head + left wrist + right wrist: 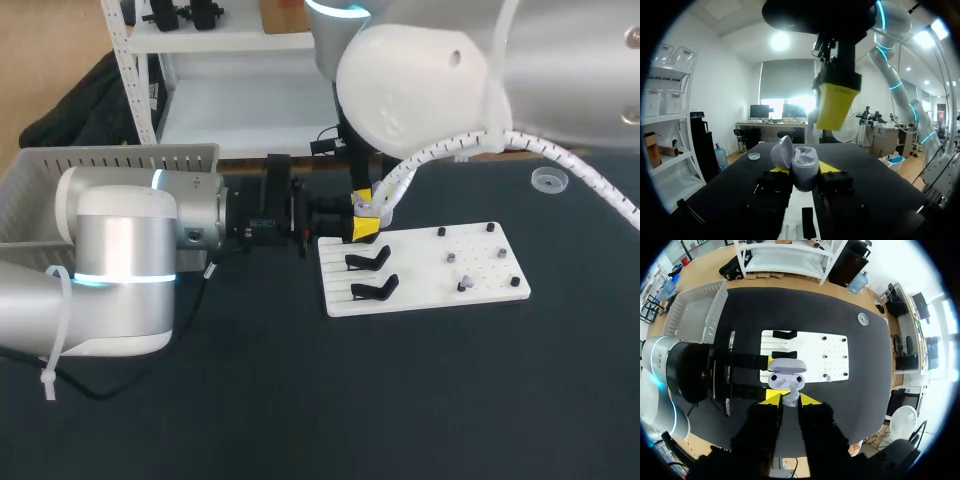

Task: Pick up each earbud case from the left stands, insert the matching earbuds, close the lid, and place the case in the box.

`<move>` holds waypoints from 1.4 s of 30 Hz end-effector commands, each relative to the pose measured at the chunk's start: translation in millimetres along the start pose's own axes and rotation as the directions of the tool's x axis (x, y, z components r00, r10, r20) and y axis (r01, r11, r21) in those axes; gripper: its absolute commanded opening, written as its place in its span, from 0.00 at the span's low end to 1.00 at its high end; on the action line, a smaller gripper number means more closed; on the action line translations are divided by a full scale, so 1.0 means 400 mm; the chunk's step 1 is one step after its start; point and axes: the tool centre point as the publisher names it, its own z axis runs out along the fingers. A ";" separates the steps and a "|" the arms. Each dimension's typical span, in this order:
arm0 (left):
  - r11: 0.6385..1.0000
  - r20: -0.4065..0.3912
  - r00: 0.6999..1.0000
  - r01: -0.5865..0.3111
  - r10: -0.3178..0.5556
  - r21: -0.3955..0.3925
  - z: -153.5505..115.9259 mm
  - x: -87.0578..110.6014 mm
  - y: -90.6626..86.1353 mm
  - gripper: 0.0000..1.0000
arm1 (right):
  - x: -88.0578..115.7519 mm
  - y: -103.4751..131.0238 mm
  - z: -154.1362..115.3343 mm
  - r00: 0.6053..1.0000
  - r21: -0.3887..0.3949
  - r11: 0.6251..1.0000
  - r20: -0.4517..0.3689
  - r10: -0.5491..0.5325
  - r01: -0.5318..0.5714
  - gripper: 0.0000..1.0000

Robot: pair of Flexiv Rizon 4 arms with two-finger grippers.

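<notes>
Black table [500,400], white stand board [420,272] | earbud case [786,380] faced up, lid open, long axis along left gripper's [804,170] clamping fingers | right gripper [790,398] pinched earbud [790,401] above it.

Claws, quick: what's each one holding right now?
Left claw: shut on the open earbud case.
Right claw: shut on a small grey earbud, just over the case.

The black table [300,400] bears a white stand board [470,290] under the left gripper [802,170], a pale crate [60,165] behind it, a clear disc [549,180] ahead.
</notes>
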 end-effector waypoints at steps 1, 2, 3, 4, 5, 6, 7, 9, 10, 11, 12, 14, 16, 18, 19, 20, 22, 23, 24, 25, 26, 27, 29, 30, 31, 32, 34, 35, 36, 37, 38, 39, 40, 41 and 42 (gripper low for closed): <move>1.000 0.002 1.000 -0.001 0.001 -0.004 0.001 0.001 -0.002 0.00 | -0.002 0.002 -0.001 1.000 0.001 1.000 -0.003 -0.001 0.001 0.00; 1.000 0.002 1.000 -0.001 0.001 -0.004 0.001 0.001 -0.002 0.00 | 0.000 -0.004 0.002 1.000 -0.003 1.000 -0.005 -0.005 0.005 0.00; 1.000 0.002 1.000 -0.001 0.001 -0.004 0.001 0.001 -0.002 0.00 | 0.000 -0.011 -0.001 1.000 0.003 1.000 -0.014 0.013 -0.013 0.00; 1.000 0.002 1.000 -0.001 0.001 -0.004 0.001 0.001 -0.002 0.00 | 0.001 -0.014 -0.002 1.000 0.018 1.000 -0.015 0.015 -0.015 0.00; 1.000 0.002 1.000 -0.001 0.001 -0.004 0.001 0.001 -0.002 0.00 | 0.003 -0.018 -0.005 1.000 0.019 1.000 -0.010 0.018 -0.018 0.00; 1.000 0.002 1.000 -0.001 0.001 -0.004 0.001 0.001 -0.002 0.00 | 0.003 -0.021 -0.007 1.000 0.019 1.000 -0.009 0.024 -0.024 0.00; 1.000 0.002 1.000 -0.001 0.001 -0.004 0.001 0.001 -0.002 0.00 | 0.005 -0.023 -0.008 1.000 0.022 0.999 -0.007 0.024 -0.024 0.00; 1.000 0.002 1.000 -0.001 0.001 -0.004 0.001 0.001 -0.002 0.00 | 0.006 -0.028 -0.007 0.999 0.025 0.999 -0.004 0.040 -0.040 0.00; 1.000 0.002 1.000 -0.001 0.001 -0.004 0.001 0.001 -0.002 0.00 | 0.005 -0.030 -0.003 0.999 0.029 0.999 -0.007 0.043 -0.043 0.00; 1.000 0.002 1.000 -0.001 0.001 -0.004 0.001 0.001 -0.002 0.00 | 0.004 -0.032 0.001 0.998 0.037 0.998 -0.007 0.057 -0.057 0.00; 1.000 0.002 1.000 -0.001 0.001 -0.004 0.001 0.001 -0.002 0.00 | 0.004 -0.032 0.005 0.998 0.043 0.997 -0.015 0.058 -0.057 0.00; 1.000 0.002 1.000 -0.001 0.001 -0.004 0.001 0.001 -0.002 0.00 | 0.005 -0.032 0.011 0.997 0.066 0.995 -0.013 0.077 -0.076 0.00; 1.000 0.002 1.000 -0.001 0.001 -0.004 0.001 0.001 -0.002 0.00 | 0.005 -0.033 0.014 0.993 0.090 0.989 -0.022 0.118 -0.116 0.00; 1.000 0.002 1.000 -0.001 0.001 -0.004 0.001 0.001 -0.002 0.00 | 0.002 -0.035 0.015 0.988 0.080 0.985 -0.017 0.156 -0.154 0.00; 1.000 0.002 1.000 -0.001 0.001 -0.004 0.001 0.001 -0.002 0.00 | 0.001 -0.034 0.016 0.986 0.068 0.984 -0.013 0.165 -0.164 0.00; 1.000 0.002 1.000 -0.001 0.001 -0.004 0.001 0.001 -0.002 0.00 | -0.001 -0.034 0.015 0.984 0.060 0.982 -0.007 0.181 -0.180 0.00; 1.000 0.002 1.000 -0.001 0.001 -0.004 0.001 0.001 -0.002 0.00 | -0.003 -0.032 0.018 0.982 0.049 0.981 -0.009 0.189 -0.188 0.00; 1.000 0.002 1.000 -0.001 0.001 -0.004 0.001 0.001 -0.002 0.00 | -0.005 -0.031 0.019 0.982 0.050 0.981 -0.009 0.189 -0.188 0.00; 1.000 0.002 1.000 -0.001 0.001 -0.004 0.001 0.001 -0.002 0.00 | -0.005 -0.029 0.021 0.982 0.051 0.981 -0.009 0.190 -0.189 0.00; 1.000 0.002 1.000 -0.001 0.001 -0.004 0.001 0.001 -0.002 0.00 | -0.005 -0.028 0.023 0.981 0.046 0.980 -0.013 0.193 -0.192 0.00; 1.000 0.002 1.000 -0.001 0.001 -0.004 0.001 0.001 -0.002 0.00 | -0.005 -0.025 0.026 0.981 0.046 0.980 -0.013 0.193 -0.192 0.00; 1.000 0.002 1.000 -0.001 0.001 -0.004 0.001 0.001 -0.002 0.00 | -0.004 -0.022 0.029 0.981 0.047 0.980 -0.013 0.192 -0.191 0.00; 1.000 0.002 1.000 -0.001 0.001 -0.004 0.001 0.001 -0.002 0.00 | -0.003 -0.015 0.033 0.983 0.043 0.982 -0.013 0.185 -0.184 0.00; 1.000 0.002 1.000 -0.001 0.001 -0.004 0.001 0.001 -0.002 0.00 | -0.002 -0.012 0.035 0.983 0.043 0.982 -0.013 0.183 -0.182 0.00; 1.000 0.002 1.000 -0.001 0.001 -0.004 0.001 0.001 -0.002 0.00 | -0.003 -0.010 0.037 0.983 0.042 0.983 -0.013 0.182 -0.181 0.00; 1.000 0.002 1.000 -0.001 0.001 -0.004 0.001 0.001 -0.002 0.00 | -0.004 -0.007 0.038 0.984 0.042 0.983 -0.012 0.180 -0.179 0.00; 1.000 0.002 1.000 -0.001 0.001 -0.004 0.001 0.001 -0.002 0.00 | -0.007 -0.002 0.039 0.984 0.040 0.983 -0.011 0.179 -0.178 0.00; 1.000 0.002 1.000 -0.001 0.001 -0.004 0.001 0.001 -0.002 0.00 | -0.008 0.000 0.041 0.984 0.039 0.983 -0.010 0.178 -0.177 0.00; 1.000 0.002 1.000 -0.001 0.001 -0.004 0.001 0.001 -0.002 0.00 | -0.010 0.001 0.043 0.984 0.039 0.983 -0.008 0.178 -0.178 0.00; 1.000 0.002 1.000 -0.001 0.001 -0.004 0.001 0.001 -0.002 0.00 | -0.013 0.002 0.045 0.984 0.038 0.983 -0.008 0.179 -0.179 0.00; 1.000 0.002 1.000 -0.001 0.001 -0.004 0.001 0.001 -0.002 0.00 | -0.014 0.002 0.046 0.984 0.038 0.983 -0.008 0.180 -0.179 0.00; 1.000 0.002 1.000 -0.001 0.001 -0.004 0.001 0.001 -0.002 0.00 | -0.016 0.003 0.046 0.983 0.039 0.983 -0.007 0.181 -0.181 0.00; 1.000 0.002 1.000 -0.001 0.001 -0.004 0.001 0.001 -0.002 0.00 | -0.018 0.003 0.046 0.983 0.039 0.983 -0.006 0.182 -0.181 0.00; 1.000 0.002 1.000 -0.001 0.001 -0.004 0.001 0.001 -0.002 0.00 | -0.020 0.003 0.045 0.983 0.040 0.982 -0.004 0.183 -0.183 0.00; 1.000 0.002 1.000 -0.001 0.001 -0.004 0.001 0.001 -0.002 0.00 | -0.021 0.002 0.045 0.983 0.041 0.982 -0.003 0.184 -0.184 0.00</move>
